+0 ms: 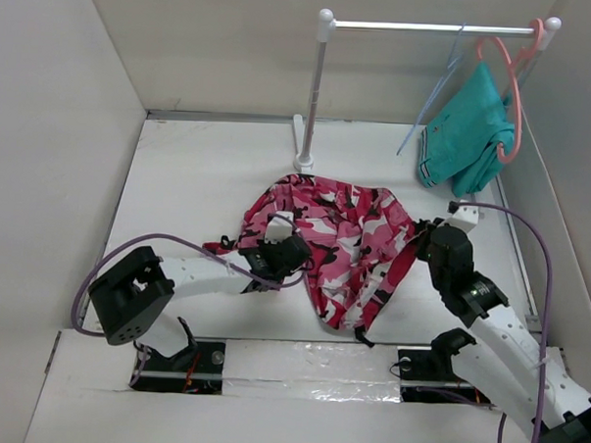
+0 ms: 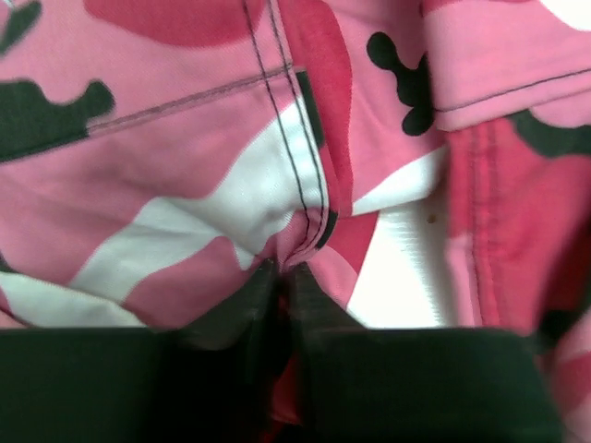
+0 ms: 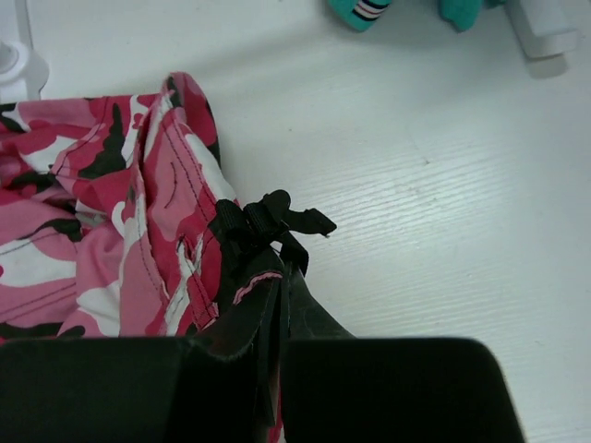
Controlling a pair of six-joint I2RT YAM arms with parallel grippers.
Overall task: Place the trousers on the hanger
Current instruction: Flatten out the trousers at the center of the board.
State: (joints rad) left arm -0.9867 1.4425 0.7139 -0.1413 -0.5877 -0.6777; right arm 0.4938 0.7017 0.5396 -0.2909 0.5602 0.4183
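trousers (image 1: 339, 238): on table (image 1: 199, 188) | hanger (image 1: 437, 82): on rail (image 1: 422, 28) behind (right end)

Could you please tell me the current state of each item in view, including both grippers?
trousers: crumpled in a heap on the table, on no hanger.
light-blue hanger: hanging on the rail, bare.
pink hanger: hanging on the rail, carrying the teal garment.
teal garment: draped on the pink hanger.
left gripper: shut on a fold of the trousers.
right gripper: shut on the trousers' edge.
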